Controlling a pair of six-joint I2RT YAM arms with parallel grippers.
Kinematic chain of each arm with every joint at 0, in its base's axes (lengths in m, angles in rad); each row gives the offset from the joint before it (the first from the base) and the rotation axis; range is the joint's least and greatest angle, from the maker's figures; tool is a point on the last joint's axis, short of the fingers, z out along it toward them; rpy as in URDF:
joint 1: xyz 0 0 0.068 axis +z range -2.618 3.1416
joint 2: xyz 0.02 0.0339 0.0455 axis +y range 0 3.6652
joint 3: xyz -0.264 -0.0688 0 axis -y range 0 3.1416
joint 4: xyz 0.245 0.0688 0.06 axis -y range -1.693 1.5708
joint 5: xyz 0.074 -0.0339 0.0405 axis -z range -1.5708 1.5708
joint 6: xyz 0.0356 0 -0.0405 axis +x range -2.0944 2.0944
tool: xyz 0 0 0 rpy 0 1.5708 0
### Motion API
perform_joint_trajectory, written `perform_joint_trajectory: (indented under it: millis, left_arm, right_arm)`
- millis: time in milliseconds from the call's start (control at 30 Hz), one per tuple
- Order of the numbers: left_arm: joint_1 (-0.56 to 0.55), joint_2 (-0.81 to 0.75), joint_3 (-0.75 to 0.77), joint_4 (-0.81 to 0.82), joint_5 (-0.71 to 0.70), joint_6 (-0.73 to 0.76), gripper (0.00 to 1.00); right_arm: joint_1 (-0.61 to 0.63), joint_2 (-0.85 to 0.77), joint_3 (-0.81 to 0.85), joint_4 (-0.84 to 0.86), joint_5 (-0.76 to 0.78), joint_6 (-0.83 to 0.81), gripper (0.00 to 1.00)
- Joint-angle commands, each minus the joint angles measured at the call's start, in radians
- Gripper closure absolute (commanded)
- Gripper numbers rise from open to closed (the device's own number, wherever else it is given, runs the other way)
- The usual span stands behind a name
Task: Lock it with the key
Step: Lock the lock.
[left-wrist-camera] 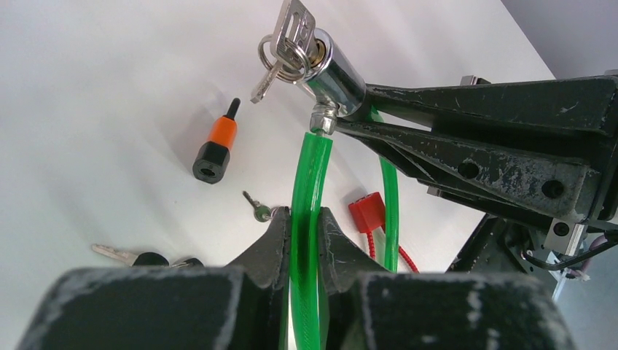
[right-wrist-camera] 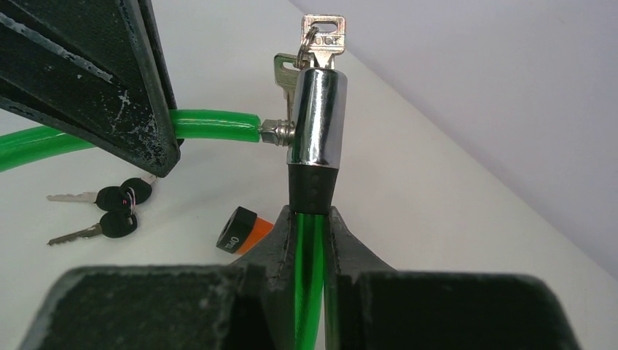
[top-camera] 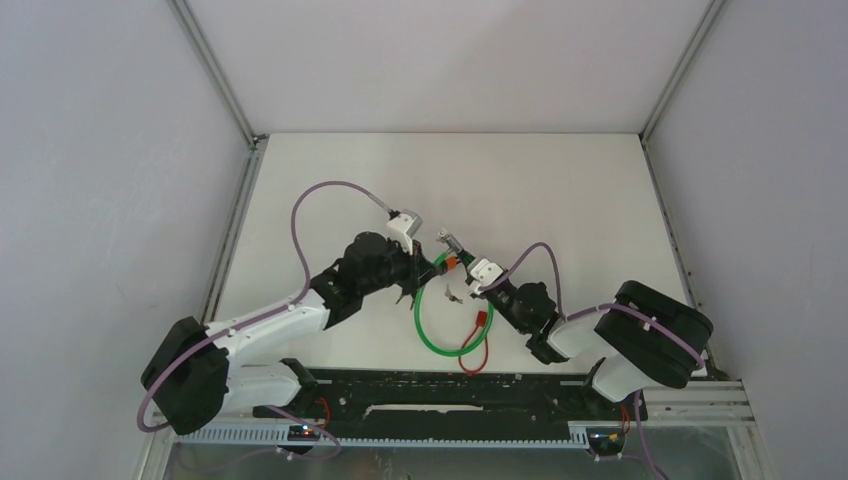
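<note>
**Guide:** White tabletop [top-camera: 560, 190], closed in by pale walls [top-camera: 100, 150] on three sides. You see the green cable lock [top-camera: 425, 330] raised at its head end near the middle. Its loop trails on the surface toward the arm bases.

**Operator:** Who holds what?

**Guide:** The left gripper [left-wrist-camera: 302, 219] is closed on the green cable [left-wrist-camera: 310, 182], just short of its metal end pin [left-wrist-camera: 323, 118]. The right gripper [right-wrist-camera: 307, 215] is closed on the cable's other end, just below the black collar of the chrome lock cylinder [right-wrist-camera: 318, 117]. Neither has hold of the key [right-wrist-camera: 323, 40]. It stands in the keyway at the cylinder's top, with a spare key [left-wrist-camera: 264, 84] hanging from its ring.

**Operator:** How far along?

**Guide:** The pin appears seated in the cylinder's side, so the joining looks done. Only the turn of the key appears to be left, and you have no free fingers for it. One gripper would likely have to let go first.

**Operator:** Room to move?

**Guide:** Walls and table edges are well apart from the work. The tight place is at the cylinder, where the two grippers stand near each other. On the table nearby lie an orange-and-black cylindrical piece [left-wrist-camera: 217, 142], three black-headed keys [right-wrist-camera: 116, 208], a small green-headed key [left-wrist-camera: 256, 208] and a red tag on a red cord [left-wrist-camera: 366, 211]. Mind them should you lower the lock.
</note>
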Motion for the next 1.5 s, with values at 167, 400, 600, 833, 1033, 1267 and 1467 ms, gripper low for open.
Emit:
perform_joint_trajectory:
  millis: [167,400,600,833,1033,1267,1467]
  left_arm:
    - [0.020,-0.027,0.059,0.229,-0.054,0.024,1.00]
    - [0.020,-0.088,0.016,0.168,-0.067,0.031,1.00]
    - [0.020,-0.170,-0.022,0.087,-0.091,0.039,1.00]
    - [0.019,-0.272,-0.080,-0.001,-0.113,0.040,1.00]
    - [0.018,-0.328,-0.145,-0.011,-0.105,0.011,1.00]
    - [0.016,-0.398,-0.198,-0.028,-0.106,-0.013,1.00]
    - [0.014,-0.428,-0.205,-0.051,-0.110,-0.013,1.00]
  right_arm:
    - [0.044,-0.023,0.005,0.140,-0.269,0.152,1.00]
    - [0.039,-0.022,0.007,0.147,-0.141,0.166,1.00]
    - [0.032,-0.018,0.013,0.145,-0.035,0.168,1.00]
    - [0.030,-0.016,0.020,0.132,0.018,0.166,1.00]
    - [0.028,-0.022,0.043,0.074,0.074,0.181,1.00]
    - [0.023,-0.023,0.050,0.058,0.108,0.187,1.00]
    - [0.022,-0.020,0.054,0.052,0.128,0.186,1.00]
